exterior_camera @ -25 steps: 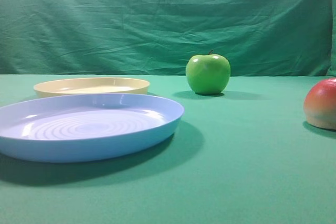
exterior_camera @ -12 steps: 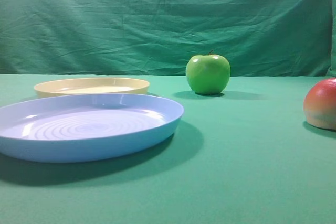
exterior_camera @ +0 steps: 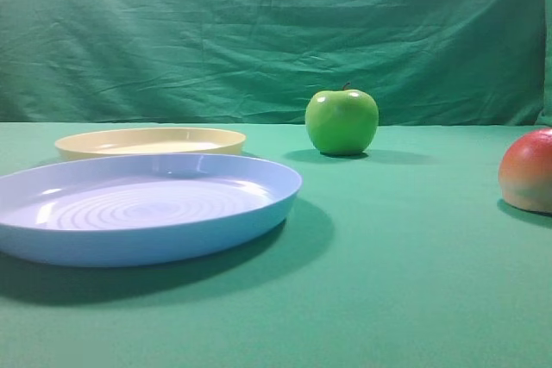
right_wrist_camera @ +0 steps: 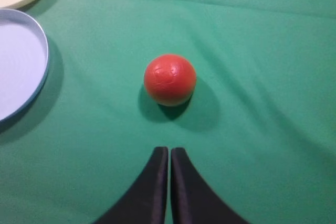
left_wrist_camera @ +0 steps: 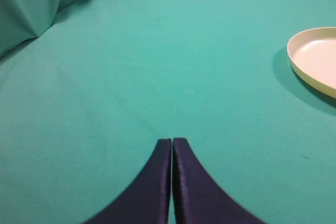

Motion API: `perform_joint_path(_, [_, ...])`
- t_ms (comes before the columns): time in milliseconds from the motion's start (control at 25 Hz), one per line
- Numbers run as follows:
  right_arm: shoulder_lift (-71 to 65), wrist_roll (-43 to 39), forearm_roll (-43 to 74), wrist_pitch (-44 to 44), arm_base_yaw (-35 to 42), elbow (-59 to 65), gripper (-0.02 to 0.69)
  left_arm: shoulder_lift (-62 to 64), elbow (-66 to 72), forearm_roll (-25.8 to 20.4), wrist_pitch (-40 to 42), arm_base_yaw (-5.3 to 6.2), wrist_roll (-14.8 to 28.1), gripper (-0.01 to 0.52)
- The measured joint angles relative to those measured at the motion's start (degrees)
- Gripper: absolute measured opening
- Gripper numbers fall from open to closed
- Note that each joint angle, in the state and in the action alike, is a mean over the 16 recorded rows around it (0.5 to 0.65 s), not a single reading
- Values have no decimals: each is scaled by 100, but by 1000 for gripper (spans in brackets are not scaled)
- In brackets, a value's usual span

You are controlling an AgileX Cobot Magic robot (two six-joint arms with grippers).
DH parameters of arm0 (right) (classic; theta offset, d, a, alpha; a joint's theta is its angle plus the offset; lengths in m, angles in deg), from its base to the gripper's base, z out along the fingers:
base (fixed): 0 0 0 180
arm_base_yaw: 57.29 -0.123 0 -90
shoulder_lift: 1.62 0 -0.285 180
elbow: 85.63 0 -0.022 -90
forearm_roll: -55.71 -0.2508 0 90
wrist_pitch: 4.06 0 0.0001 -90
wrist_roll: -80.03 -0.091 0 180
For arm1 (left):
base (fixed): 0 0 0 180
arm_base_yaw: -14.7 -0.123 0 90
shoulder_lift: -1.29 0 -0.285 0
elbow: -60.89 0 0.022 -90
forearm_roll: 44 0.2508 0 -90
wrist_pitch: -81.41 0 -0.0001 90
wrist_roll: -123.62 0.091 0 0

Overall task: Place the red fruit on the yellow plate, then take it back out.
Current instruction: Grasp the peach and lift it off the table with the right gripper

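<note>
Probably light, stiff and slippery, the red fruit (right_wrist_camera: 169, 79) at frame centre wants gripping across its widest middle; both the right end effector (right_wrist_camera: 169, 153) and the left end effector (left_wrist_camera: 172, 144) are pressed together, empty.

The red fruit (exterior_camera: 529, 171) is sitting on the green cloth at the right edge of the exterior high view, round and smooth, its red top fading to a pale peach base. From the right wrist view the red fruit (right_wrist_camera: 169, 79) is resting alone on the cloth, well apart from any dish. The yellow plate (exterior_camera: 151, 140), shallow, round and cream-coloured with a low rim, is lying flat on the far left, holding nothing; its edge (left_wrist_camera: 313, 61) is showing in the left wrist view.
</note>
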Motion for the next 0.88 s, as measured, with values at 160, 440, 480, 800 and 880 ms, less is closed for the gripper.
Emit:
perform_joint_path(160, [-479, 67, 19, 23, -278, -13, 3, 0, 0, 0, 0, 0, 0, 0])
perform_joint_path(440, [-1413, 174, 200, -262, -848, -66, 136, 0, 0, 0, 0, 0, 0, 0])
perform_joint_path(480, [-1550, 168, 230, -338, -913, -74, 173, 0, 0, 0, 0, 0, 0, 0])
perform_joint_path(800, [-2711, -104, 424, -1114, -1171, -161, 499, 0, 0, 0, 0, 0, 0, 0])
perform_joint_path(880, [-3028, -209, 472, -1298, -1180, -195, 568, 0, 0, 0, 0, 0, 0, 0])
